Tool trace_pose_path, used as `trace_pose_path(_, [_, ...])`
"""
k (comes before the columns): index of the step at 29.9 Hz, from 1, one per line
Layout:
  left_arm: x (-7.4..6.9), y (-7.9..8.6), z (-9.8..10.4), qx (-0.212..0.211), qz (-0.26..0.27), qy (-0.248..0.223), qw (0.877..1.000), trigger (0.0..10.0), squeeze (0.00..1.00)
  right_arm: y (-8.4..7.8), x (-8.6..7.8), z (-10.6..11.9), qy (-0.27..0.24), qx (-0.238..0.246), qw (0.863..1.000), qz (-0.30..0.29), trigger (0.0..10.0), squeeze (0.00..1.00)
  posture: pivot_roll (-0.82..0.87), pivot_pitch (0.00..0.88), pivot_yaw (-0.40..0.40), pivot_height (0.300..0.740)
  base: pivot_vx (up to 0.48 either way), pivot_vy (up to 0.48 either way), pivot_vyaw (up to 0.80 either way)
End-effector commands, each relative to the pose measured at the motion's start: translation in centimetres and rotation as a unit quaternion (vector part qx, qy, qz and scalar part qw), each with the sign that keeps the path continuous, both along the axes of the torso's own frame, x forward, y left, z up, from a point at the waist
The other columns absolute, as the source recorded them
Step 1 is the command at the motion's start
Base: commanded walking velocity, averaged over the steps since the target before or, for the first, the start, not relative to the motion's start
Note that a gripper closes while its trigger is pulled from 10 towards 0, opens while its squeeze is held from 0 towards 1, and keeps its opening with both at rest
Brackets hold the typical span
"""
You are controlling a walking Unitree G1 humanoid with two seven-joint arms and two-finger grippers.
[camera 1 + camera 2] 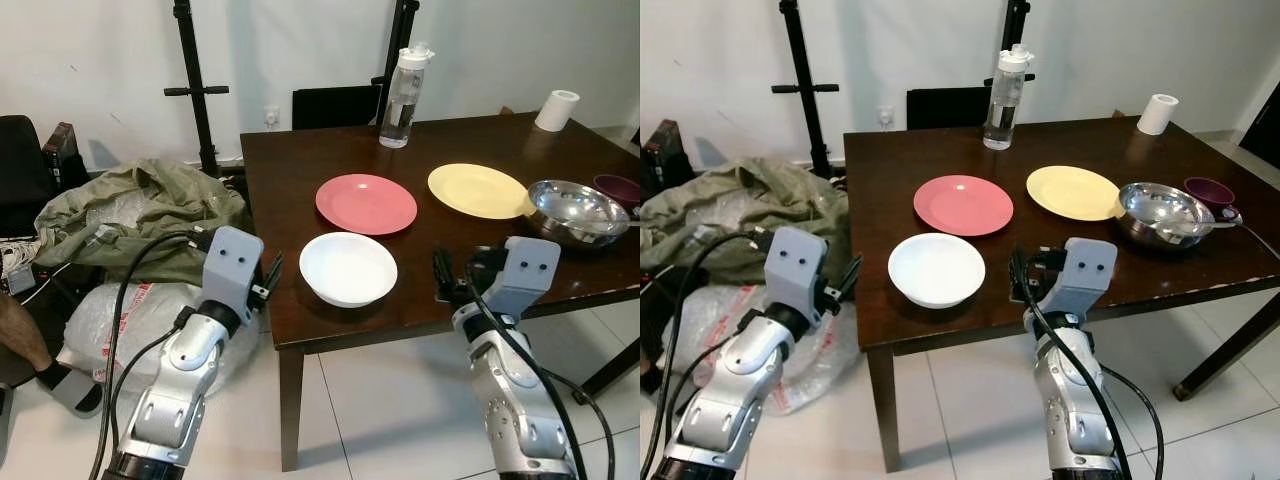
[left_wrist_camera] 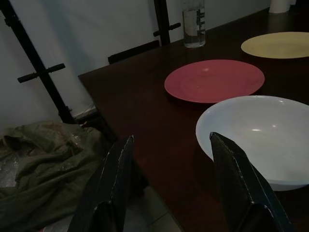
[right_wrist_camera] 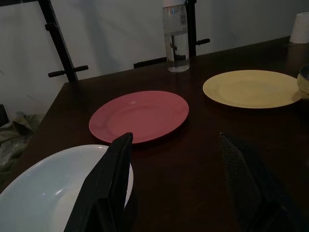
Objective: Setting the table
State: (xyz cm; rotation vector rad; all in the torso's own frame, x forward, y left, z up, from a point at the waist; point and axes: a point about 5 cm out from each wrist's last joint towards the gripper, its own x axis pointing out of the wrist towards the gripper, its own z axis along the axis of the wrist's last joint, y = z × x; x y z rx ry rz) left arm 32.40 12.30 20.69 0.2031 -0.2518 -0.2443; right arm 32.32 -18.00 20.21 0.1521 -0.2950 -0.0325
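here i see both hands spread wide: left hand [image 1: 268,280] off the desk [image 1: 290,200] edge beside the white bowl [image 1: 348,268], right hand [image 1: 447,278] over the front edge.

A crumpled olive-green cloth [image 1: 135,215] is heaped on the floor off the surface's left edge, with a clear plastic bag [image 1: 100,320] below it. Two black metal stands [image 1: 195,85] are seen against the white wall. A person's foot in a grey sandal [image 1: 60,385] rests on the tiled floor [image 1: 370,400].
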Motion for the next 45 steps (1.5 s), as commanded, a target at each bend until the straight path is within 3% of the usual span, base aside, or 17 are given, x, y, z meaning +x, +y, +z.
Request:
trace_pose_path(1, [0.1, 0.0, -0.5, -0.002, 0.005, 0.014, 1.0, 10.0, 0.0, 0.1, 0.2, -0.3, 0.009, 0.006, 1.0, -0.001, 10.0, 0.0, 0.05, 0.095, 0.07, 0.74, 0.0, 0.0, 0.0])
trace_pose_path(8, [0.7, 0.6, 0.0, -0.022, 0.021, 0.019, 0.999, 10.0, 0.0, -0.5, 0.3, 0.2, 0.004, 0.023, 1.0, -0.01, 10.0, 0.0, 0.05, 0.11, 0.075, 0.74, 0.0, 0.0, 0.0])
trace_pose_path(14, [1.2, 0.9, -1.4, -0.005, 0.033, 0.061, 0.998, 10.0, 0.0, -0.3, -0.1, 0.0, 0.008, 0.032, 0.999, 0.01, 10.0, 0.0, 0.04, 0.108, 0.069, 0.74, 0.0, 0.0, 0.0])
trace_pose_path(15, [1.3, 0.9, -1.3, -0.01, 0.035, 0.062, 0.997, 10.0, 0.0, 0.1, 0.0, -0.1, 0.014, 0.05, 0.998, 0.03, 10.0, 0.0, 0.04, 0.115, 0.067, 0.74, 0.0, 0.0, 0.0])
trace_pose_path(16, [1.5, 1.1, -1.0, -0.018, 0.038, 0.06, 0.997, 10.0, 0.0, 1.4, 0.3, -0.3, 0.034, 0.101, 0.991, 0.085, 10.0, 0.0, 0.04, 0.128, 0.066, 0.74, 0.0, 0.0, 0.0])
trace_pose_path(21, [1.7, 1.7, 0.0, -0.009, 0.038, 0.044, 0.998, 10.0, 0.0, 3.0, 1.1, 0.5, 0.041, 0.108, 0.985, 0.131, 10.0, 0.0, 0.04, 0.142, 0.07, 0.74, 0.0, 0.0, 0.0])
trace_pose_path(23, [2.5, 3.6, 2.6, 0.006, 0.046, 0.008, 0.999, 10.0, 0.0, 4.1, 1.7, 2.0, 0.035, 0.091, 0.983, 0.152, 10.0, 0.0, 0.04, 0.151, 0.069, 0.74, 0.0, 0.0, 0.0])
trace_pose_path(25, [2.7, 4.0, 3.4, 0.015, 0.043, -0.004, 0.999, 10.0, 0.0, 4.3, 1.9, 2.2, 0.038, 0.094, 0.982, 0.16, 10.0, 0.05, 0.04, 0.153, 0.069, 0.74, 0.0, 0.0, 0.0])
trace_pose_path(26, [2.8, 4.3, 4.0, 0.025, 0.037, -0.012, 0.999, 10.0, 0.0, 4.5, 2.0, 2.3, 0.042, 0.094, 0.981, 0.162, 10.0, 0.11, 0.04, 0.153, 0.07, 0.74, 0.0, 0.0, 0.0])
trace_pose_path(27, [2.8, 4.6, 4.8, 0.048, 0.026, -0.023, 0.998, 10.0, 0.0, 4.6, 2.2, 2.3, 0.053, 0.094, 0.981, 0.163, 10.0, 0.46, 0.04, 0.149, 0.069, 0.74, 0.0, 0.0, 0.0])
trace_pose_path(29, [2.6, 5.3, 5.9, 0.104, 0.005, -0.04, 0.994, 10.0, 0.0, 4.5, 2.6, 1.6, 0.089, 0.086, 0.981, 0.152, 10.0, 0.53, 0.03, 0.146, 0.069, 0.74, 0.0, 0.0, 0.0])
trace_pose_path(32, [2.5, 5.5, 6.2, 0.124, -0.002, -0.044, 0.991, 10.0, 0.0, 4.4, 2.7, 1.3, 0.101, 0.085, 0.98, 0.148, 10.0, 0.53, 0.03, 0.146, 0.069, 0.74, 0.0, 0.0, 0.0])
trace_pose_path(33, [2.1, 5.7, 6.7, 0.139, -0.021, -0.048, 0.989, 10.0, 0.0, 4.0, 2.8, 1.0, 0.117, 0.087, 0.978, 0.148, 10.0, 1.0, 0.03, 0.149, 0.065, 0.74, 0.0, 0.0, 0.0])
trace_pose_path(39, [1.4, 5.2, 6.7, 0.165, -0.069, -0.047, 0.983, 10.0, 0.0, 3.8, 3.0, 1.2, 0.156, 0.125, 0.962, 0.188, 10.0, 1.0, 0.02, 0.142, 0.063, 0.74, 0.0, 0.0, 0.0])
trace_pose_path(40, [1.1, 4.8, 6.6, 0.171, -0.084, -0.045, 0.981, 10.0, 0.0, 3.7, 3.1, 1.2, 0.163, 0.134, 0.958, 0.194, 10.0, 0.95, 0.02, 0.142, 0.063, 0.74, 0.0, 0.0, 0.0])
trace_pose_path(41, [0.8, 4.2, 6.1, 0.186, -0.112, -0.04, 0.975, 10.0, 0.0, 3.6, 3.1, 1.2, 0.176, 0.142, 0.951, 0.209, 10.0, 0.0, 0.01, 0.14, 0.067, 0.74, 0.0, 0.0, 0.0])
trace_pose_path(45, [0.5, 3.3, 5.4, 0.205, -0.143, -0.035, 0.968, 10.0, 0.0, 3.4, 3.1, 1.0, 0.193, 0.156, 0.942, 0.224, 10.0, 0.0, 0.01, 0.137, 0.069, 0.74, 0.0, 0.0, 0.0])
